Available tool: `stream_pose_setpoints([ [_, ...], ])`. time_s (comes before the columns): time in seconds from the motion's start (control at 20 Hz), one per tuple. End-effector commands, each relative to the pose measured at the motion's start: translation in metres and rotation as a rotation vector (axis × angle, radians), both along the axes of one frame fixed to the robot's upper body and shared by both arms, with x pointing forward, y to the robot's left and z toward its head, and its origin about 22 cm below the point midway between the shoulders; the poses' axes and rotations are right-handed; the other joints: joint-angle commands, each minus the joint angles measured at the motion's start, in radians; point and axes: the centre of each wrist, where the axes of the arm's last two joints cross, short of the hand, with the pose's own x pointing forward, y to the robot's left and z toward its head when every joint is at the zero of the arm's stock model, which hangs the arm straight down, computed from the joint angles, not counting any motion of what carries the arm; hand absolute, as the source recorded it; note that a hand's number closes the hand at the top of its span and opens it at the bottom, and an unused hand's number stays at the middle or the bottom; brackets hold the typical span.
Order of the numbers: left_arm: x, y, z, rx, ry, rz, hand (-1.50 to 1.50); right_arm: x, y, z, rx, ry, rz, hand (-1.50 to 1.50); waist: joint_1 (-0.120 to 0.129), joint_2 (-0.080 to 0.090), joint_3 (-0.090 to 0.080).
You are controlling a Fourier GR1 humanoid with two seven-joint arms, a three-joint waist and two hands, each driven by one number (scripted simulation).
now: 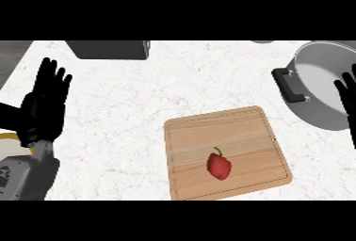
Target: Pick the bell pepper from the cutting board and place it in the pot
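A red bell pepper (219,165) with a short yellow-green stem lies on the wooden cutting board (240,132), toward the board's near middle. A grey pot (321,75) with a black handle stands at the right edge, beyond the board. My right hand (348,96) shows at the right edge in front of the pot, fingers straight, well right of the pepper. My left hand (43,106) stands open at the left edge, fingers up, far from the board. Neither hand holds anything.
A dark grey box-like object (111,49) sits at the counter's far edge, left of centre. White speckled counter (139,103) lies between my left hand and the board. A yellow-rimmed object (8,141) peeks in at the left edge.
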Motion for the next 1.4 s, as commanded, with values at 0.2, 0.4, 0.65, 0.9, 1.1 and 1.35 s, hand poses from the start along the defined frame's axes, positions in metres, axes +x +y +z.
stream_pose_setpoints([
  [0.2, -0.018, 0.006, -0.026, 0.17, -0.016, -0.018, 0.0, -0.037, 0.021, 0.076, -0.574, -0.621, -0.043, 1.5, -0.075, -0.033, 0.015],
  [0.4, -0.03, 0.015, -0.039, 0.192, 0.019, 0.016, 0.0, -0.053, -0.033, 0.042, -0.746, -0.461, -0.522, -1.5, -0.183, -0.033, 0.018],
  [0.65, -0.046, 0.001, -0.059, 0.193, 0.01, -0.038, 0.0, -0.092, 0.025, 0.016, -0.823, -0.674, -0.441, -1.5, -0.118, -0.016, 0.022],
  [0.9, -0.051, -0.008, -0.059, 0.202, -0.027, -0.052, 0.0, -0.127, 0.062, -0.018, -0.896, -0.665, -0.447, -1.5, -0.076, -0.001, 0.021],
  [1.1, -0.057, -0.014, -0.065, 0.196, -0.026, -0.072, 0.0, -0.166, 0.072, -0.064, -1.005, -0.398, -0.448, -1.5, -0.088, 0.01, 0.018],
  [1.35, -0.061, -0.017, -0.067, 0.215, -0.065, -0.101, 0.0, -0.211, 0.093, -0.108, -1.095, -0.035, -0.384, -1.5, -0.059, 0.032, 0.015],
])
